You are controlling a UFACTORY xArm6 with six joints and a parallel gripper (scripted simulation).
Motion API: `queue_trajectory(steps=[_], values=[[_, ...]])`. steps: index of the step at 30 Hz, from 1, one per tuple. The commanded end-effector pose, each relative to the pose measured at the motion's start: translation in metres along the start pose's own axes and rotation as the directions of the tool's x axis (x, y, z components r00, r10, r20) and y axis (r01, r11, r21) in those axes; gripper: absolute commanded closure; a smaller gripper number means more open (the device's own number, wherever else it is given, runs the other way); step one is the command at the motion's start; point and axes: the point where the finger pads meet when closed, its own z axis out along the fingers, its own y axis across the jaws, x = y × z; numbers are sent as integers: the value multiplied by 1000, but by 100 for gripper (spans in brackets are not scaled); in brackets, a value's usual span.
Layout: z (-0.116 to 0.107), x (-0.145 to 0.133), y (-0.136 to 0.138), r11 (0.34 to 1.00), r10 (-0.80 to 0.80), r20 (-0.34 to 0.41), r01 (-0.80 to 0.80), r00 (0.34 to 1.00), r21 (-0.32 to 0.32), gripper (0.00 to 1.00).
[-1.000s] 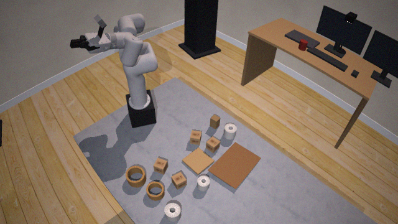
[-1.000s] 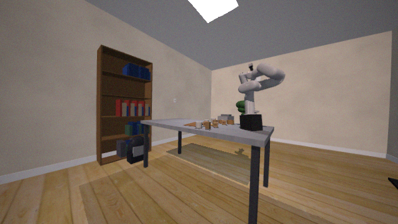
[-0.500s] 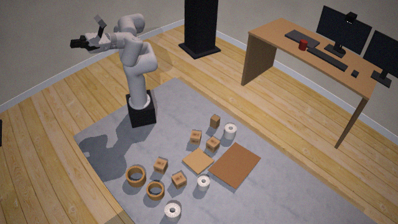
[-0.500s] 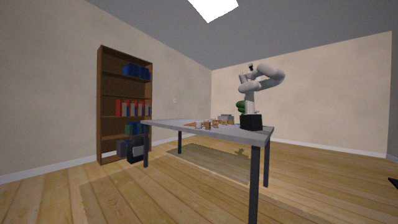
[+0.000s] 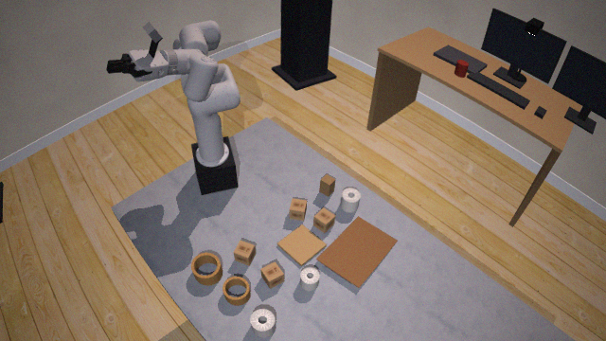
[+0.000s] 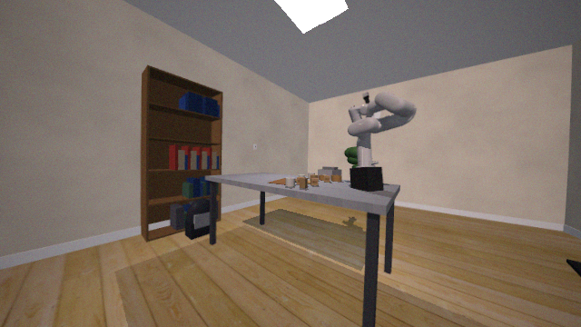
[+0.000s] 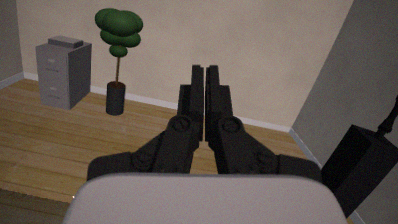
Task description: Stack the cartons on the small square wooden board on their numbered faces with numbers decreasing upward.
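Pincer (image 5: 119,65) (image 7: 204,82) together, nothing in it, raised well off the grey table (image 5: 426,289) (image 6: 272,179). Four printed brown cube cartons, (image 5: 297,208) (image 5: 324,220) (image 5: 244,252) (image 5: 273,274) stand apart beside the light square wooden board (image 5: 301,244). Risks: I stack unread and get the order wrong; a tip-over rolls one into the white cylinder (image 5: 310,278); a carton lands off its numbered face. Undersides hidden. Plain brown block (image 5: 327,185) could pass for a carton. Exterior view: cartons too small to separate.

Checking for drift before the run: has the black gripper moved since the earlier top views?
No; the black gripper sits at the same place left of the black pedestal.
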Motion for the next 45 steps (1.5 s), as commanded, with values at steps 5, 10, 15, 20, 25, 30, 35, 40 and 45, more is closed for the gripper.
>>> queue_trajectory(steps=[5,10,15,20,25,30,35,40,45], values=[[-45,-34,-55,967,-138,91,115,986,226,100],[-45,-34,-54,967,-138,91,115,986,226,100],[-45,-34,-54,967,-138,91,115,986,226,100],[-45,-34,-54,967,-138,91,115,986,226,100],[-44,-34,-54,967,-138,91,115,986,226,0],[-45,-34,-55,967,-138,91,115,986,226,0],[-45,-35,-56,967,-138,91,115,986,226,0],[-45,-35,-57,967,-138,91,115,986,226,0],[-45,-35,-57,967,-138,91,115,986,226,0]])
